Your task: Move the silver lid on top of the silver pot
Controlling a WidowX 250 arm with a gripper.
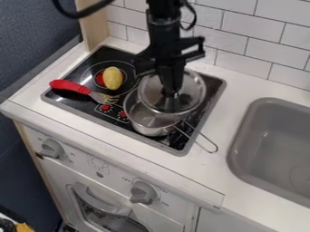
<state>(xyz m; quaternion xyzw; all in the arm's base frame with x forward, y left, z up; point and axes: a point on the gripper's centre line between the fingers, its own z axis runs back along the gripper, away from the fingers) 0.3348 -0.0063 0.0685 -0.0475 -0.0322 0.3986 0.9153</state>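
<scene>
Gripper (172, 94) at silver lid (196, 89), can't make out whether jaws grip it. Lid overlaps silver pot (149, 121), off-center toward far right. Once grip's sure, shift near-left, level, center over rim, lower gently.

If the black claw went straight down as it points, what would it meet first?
Probably the round silver lid directly under the claw, though depth is unclear; they may already touch.
</scene>
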